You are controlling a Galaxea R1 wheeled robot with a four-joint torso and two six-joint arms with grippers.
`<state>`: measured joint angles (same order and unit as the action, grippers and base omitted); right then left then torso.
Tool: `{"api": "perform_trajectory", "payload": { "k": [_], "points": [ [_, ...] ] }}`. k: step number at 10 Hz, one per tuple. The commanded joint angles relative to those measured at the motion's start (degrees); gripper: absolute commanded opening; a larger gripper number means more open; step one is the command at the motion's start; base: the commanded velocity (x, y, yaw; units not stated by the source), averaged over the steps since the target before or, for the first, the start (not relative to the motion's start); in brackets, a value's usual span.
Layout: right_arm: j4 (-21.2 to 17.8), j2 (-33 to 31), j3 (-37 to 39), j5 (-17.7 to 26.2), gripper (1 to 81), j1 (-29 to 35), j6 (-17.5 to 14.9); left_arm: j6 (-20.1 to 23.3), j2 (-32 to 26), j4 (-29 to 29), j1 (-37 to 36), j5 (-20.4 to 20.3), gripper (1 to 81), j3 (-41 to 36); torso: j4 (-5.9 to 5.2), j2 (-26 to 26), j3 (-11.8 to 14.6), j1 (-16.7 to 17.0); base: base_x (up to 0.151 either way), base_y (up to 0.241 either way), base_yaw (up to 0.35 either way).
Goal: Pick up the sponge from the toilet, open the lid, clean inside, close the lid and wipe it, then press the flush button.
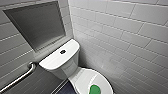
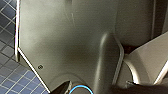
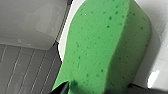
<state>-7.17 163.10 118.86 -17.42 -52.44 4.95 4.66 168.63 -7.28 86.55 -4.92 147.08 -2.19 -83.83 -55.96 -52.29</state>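
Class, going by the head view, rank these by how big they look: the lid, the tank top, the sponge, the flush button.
1. lid and tank top: these look alike, and the lid runs off the picture's edge, so they are left unranked.
2. sponge
3. flush button

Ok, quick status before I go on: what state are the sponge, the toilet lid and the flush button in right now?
sponge: held in my right gripper, near the lid's front end.
lid: down, closed over the bowl.
flush button: set in the tank top, nothing touching it.
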Motion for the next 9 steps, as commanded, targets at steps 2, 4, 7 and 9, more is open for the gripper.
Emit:
{"api": "perform_trajectory", "payload": {
  "k": [2,4,7,9],
  "points": [
    [1.9,3.8,9.5,3.9,81.1,1.7,0.4,0.1,-0.5,-0.1,0.9,6.5,81.1,-0.5,0.00,0.0,0.0,0.0,0.000,0.000,0.000],
    [2.2,2.4,8.6,2.7,81.1,2.1,0.8,0.2,-0.2,-0.5,0.9,7.2,81.1,-0.7,0.00,0.0,0.0,0.0,0.000,0.000,0.000],
    [2.7,-3.6,-1.2,2.6,1.0,3.8,0.8,0.2,0.2,-0.4,0.9,7.2,81.1,-0.6,0.00,0.0,0.0,0.0,0.000,0.000,0.000],
    [4.5,-11.6,-15.5,1.7,1.0,5.8,0.5,0.4,0.3,-0.3,0.9,6.8,81.1,-0.7,0.00,0.0,0.0,0.0,0.000,0.000,0.000]
  ]
}}
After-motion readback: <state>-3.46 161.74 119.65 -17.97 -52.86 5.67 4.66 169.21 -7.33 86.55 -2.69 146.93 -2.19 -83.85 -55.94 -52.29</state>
